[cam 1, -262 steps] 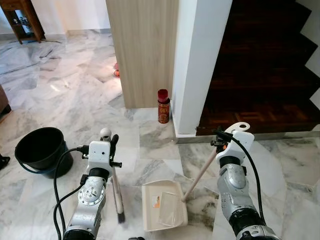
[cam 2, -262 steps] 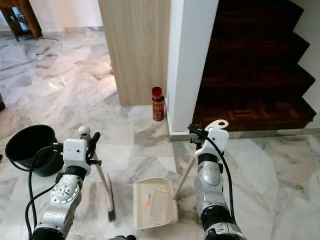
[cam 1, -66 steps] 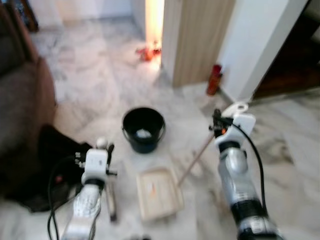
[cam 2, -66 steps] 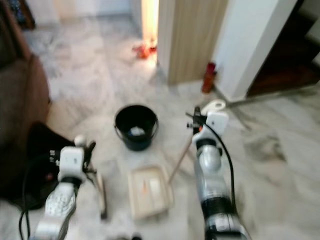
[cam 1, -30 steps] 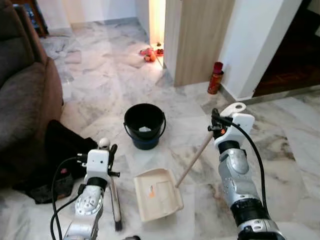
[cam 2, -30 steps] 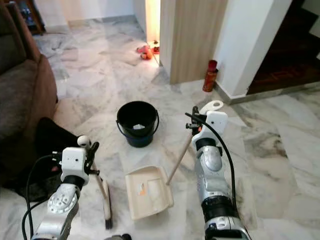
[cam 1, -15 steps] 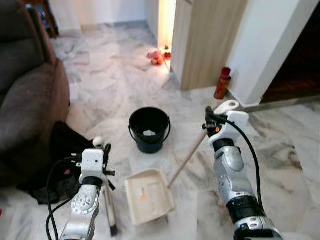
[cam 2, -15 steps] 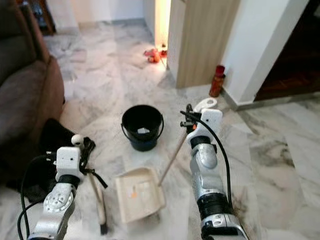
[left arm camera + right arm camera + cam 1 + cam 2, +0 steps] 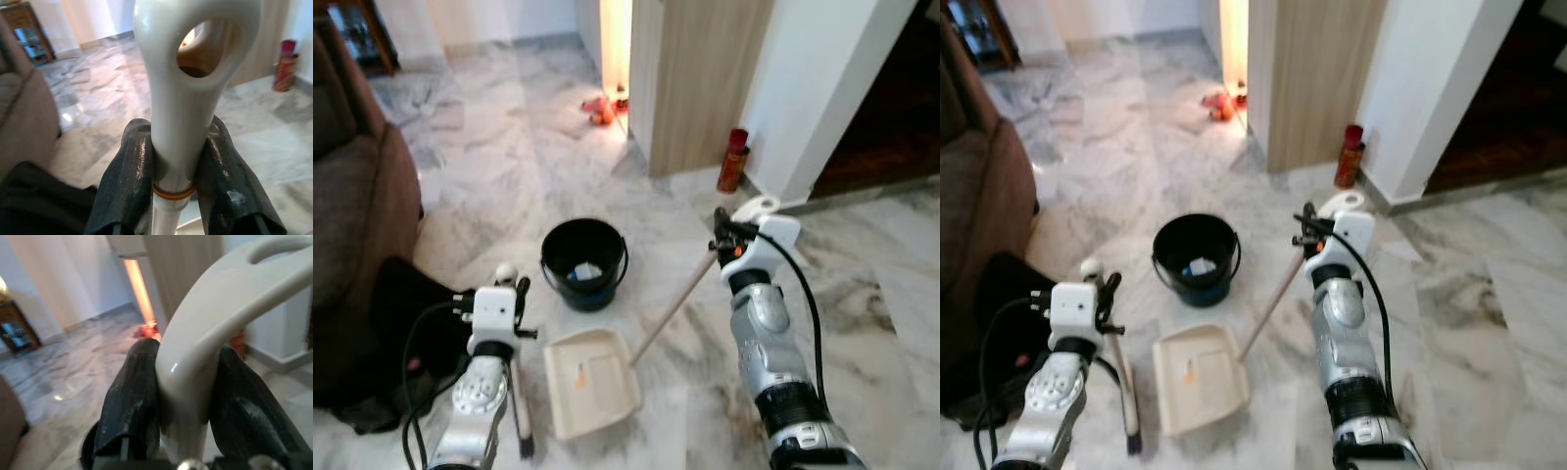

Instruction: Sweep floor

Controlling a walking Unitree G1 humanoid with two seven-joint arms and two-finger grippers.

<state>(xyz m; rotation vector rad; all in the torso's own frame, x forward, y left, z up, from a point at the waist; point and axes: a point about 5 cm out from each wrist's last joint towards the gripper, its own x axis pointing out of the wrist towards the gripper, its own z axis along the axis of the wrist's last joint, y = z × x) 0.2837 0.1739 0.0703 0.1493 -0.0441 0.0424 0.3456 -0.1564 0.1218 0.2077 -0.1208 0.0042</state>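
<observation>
Left gripper (image 9: 173,161) clamping the cream long-handled broom (image 9: 517,401), bristles touching the marble floor (image 9: 489,196); right gripper (image 9: 183,391) gripping the cream long-handled dustpan (image 9: 590,382), lying flat just before a black bucket (image 9: 583,262)

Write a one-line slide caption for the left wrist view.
Left gripper shut on the white broom handle, its hanging loop on top, marble floor and a red can beyond.

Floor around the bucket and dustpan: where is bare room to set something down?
Bare marble lies right of the cream plastic dustpan and its wooden handle, toward the white pillar, and beyond the round black bucket toward the doorway. Crowded: bucket, dustpan and cream broom cluster together, dark cloth to their left.
</observation>
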